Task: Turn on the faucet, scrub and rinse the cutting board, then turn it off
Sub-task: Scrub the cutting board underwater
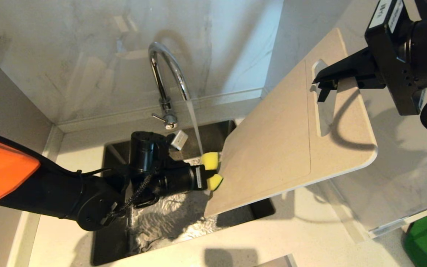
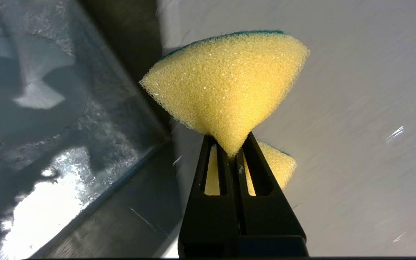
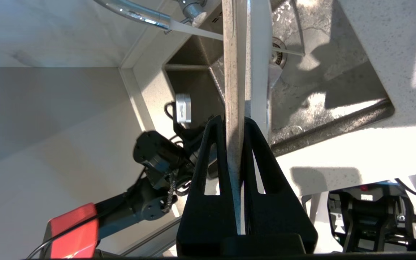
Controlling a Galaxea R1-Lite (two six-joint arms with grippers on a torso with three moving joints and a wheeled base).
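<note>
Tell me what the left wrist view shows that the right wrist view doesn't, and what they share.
Only the left wrist view shows the yellow sponge, pinched in the left end effector and pressed against the cutting board.

Only the right wrist view shows the faucet running, the countertop, and the right end effector clamped on the board's edge.

Both show the cutting board and the wet sink.

place: kitchen | evidence: steel sink (image 1: 117,237), chrome faucet (image 1: 163,63), marble walls (image 1: 69,55)
</note>
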